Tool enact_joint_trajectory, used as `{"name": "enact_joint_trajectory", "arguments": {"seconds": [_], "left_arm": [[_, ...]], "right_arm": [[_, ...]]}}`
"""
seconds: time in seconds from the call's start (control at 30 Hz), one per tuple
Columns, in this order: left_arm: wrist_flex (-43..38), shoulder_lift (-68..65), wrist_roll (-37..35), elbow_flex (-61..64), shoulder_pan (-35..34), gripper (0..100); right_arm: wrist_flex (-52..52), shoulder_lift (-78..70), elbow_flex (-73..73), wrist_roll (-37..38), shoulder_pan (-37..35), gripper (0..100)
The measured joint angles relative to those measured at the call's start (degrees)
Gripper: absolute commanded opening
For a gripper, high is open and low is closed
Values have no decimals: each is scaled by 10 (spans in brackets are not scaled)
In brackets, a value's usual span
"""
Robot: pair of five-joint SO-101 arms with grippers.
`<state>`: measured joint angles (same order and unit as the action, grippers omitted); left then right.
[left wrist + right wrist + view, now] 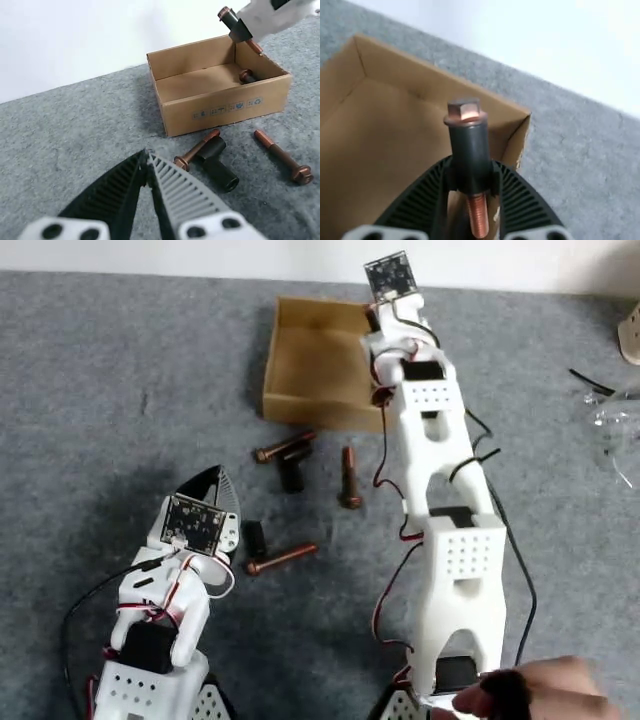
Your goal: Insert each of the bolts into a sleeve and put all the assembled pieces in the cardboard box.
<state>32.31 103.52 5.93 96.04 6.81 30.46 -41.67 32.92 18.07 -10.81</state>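
High view. Open cardboard box toward the far side of the grey tabletop. Right arm stretched from the near edge up to the box's right wall. Loose parts on the tabletop between box and arms: first bolt touching a black sleeve, second bolt just beside them, third bolt nearer, a second sleeve beside its head end. Left pincer near that last pair, tips pressed together, nothing between them.

Left wrist view. Left pincer low over the tabletop, fingertips meeting, empty. Beyond it, first bolt lying against the sleeve; second bolt apart from them, near the box's front wall. Inside the cardboard box, one assembled piece on the floor by a side wall. Above the box's rim, right pincer pinching a sleeved bolt, head upward.

Right wrist view. Right pincer clamped on the black sleeve of the sleeved bolt: hexagonal copper head on top, threaded end poking out below between the fingers. Behind, the cardboard box, inner floor and one corner.
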Motion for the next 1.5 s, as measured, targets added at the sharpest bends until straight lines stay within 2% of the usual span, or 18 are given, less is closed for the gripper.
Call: {"name": "enact_joint_trajectory", "arguments": {"seconds": [0.4, 0.47, 0.63, 0.9, 1.0, 1.17, 1.5], "left_arm": [[0, 0, 0, 0, 0, 11], [0, 0, 0, 0, 0, 11], [0, 0, 0, 0, 0, 11], [0, 0, 0, 0, 0, 11], [0, 0, 0, 0, 0, 11], [0, 0, 0, 0, 0, 11], [0, 0, 0, 0, 0, 11]], "right_arm": [[-1, -62, 1, 0, -2, 9], [-1, -62, 1, 0, -2, 43], [-1, -62, 1, -1, -4, 224], [11, -61, 22, -1, 0, 237], [60, -59, 53, -1, 1, 237], [198, -5, 117, -1, -2, 237], [482, 142, 227, -57, -2, 237]]}}
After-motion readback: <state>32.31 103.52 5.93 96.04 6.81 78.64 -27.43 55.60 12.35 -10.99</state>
